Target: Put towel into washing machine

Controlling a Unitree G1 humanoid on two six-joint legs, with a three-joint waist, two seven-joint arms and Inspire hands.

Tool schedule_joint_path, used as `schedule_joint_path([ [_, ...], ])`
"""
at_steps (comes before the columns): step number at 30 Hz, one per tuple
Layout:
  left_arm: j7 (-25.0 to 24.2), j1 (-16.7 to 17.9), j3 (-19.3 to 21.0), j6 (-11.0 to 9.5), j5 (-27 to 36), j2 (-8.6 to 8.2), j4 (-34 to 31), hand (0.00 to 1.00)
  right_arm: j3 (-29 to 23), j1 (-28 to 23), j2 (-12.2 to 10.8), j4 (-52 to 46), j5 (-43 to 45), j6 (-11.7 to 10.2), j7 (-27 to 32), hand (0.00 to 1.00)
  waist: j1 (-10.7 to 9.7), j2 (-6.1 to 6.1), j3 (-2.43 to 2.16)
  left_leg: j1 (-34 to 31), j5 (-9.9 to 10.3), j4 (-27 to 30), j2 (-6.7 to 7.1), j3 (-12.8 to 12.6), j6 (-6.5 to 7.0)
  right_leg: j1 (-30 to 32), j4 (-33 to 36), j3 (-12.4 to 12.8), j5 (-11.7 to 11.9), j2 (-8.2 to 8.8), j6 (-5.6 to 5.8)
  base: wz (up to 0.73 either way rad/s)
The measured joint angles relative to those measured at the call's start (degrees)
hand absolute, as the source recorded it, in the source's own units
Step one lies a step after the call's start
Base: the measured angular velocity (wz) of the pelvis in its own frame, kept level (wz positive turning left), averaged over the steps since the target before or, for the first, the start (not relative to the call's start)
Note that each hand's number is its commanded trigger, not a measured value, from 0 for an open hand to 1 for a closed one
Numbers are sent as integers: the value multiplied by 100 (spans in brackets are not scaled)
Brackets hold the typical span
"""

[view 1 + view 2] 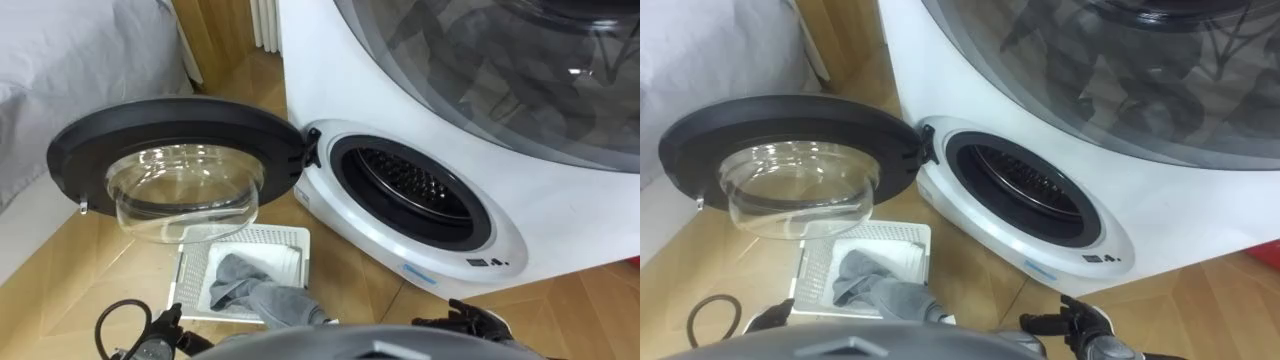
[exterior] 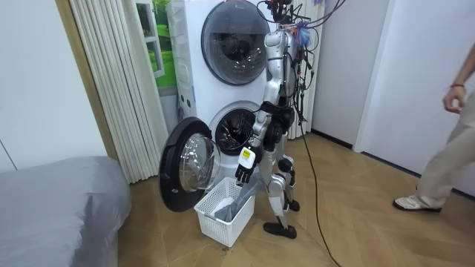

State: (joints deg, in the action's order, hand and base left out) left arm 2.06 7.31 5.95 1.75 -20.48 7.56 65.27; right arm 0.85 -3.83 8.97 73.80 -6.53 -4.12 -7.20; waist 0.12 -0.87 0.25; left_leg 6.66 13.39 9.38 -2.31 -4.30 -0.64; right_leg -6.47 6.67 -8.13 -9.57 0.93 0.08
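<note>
My left hand empty, fingers open, to the left of the grey towel [image 1: 240, 278], one end raised above the white basket [image 1: 192, 262] so it clears the rim; right hand [image 1: 1085, 328] fingers slack, waiting below the open drum [image 1: 415, 185].

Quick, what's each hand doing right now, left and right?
Left hand: open, not holding the grey towel, above the white basket.
Right hand: open, fingers spread, holding nothing.
</note>
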Motion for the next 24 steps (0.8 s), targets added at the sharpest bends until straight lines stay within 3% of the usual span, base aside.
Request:
schedule_joint_path([
  [14,86,-26,-72,-47,-34,25,-11,0,53,24,0,-9,8,4,5,0,-3,-38,-28,-233,0,19,0,-14,1,265,55,-27,2,4,-1,0],
  [19,278,-167,-290,-65,-5,32,-6,0,304,183,4,43,-64,5,9,0,2,-67,-42,-402,-1,42,-6,-13,1,450,123,-52,3,10,-1,0],
  [24,297,-444,-657,-116,-5,108,5,0,480,500,2,226,19,11,-43,0,-36,-31,-16,-825,-14,156,-1,-12,21,872,254,-74,22,38,-9,1],
])
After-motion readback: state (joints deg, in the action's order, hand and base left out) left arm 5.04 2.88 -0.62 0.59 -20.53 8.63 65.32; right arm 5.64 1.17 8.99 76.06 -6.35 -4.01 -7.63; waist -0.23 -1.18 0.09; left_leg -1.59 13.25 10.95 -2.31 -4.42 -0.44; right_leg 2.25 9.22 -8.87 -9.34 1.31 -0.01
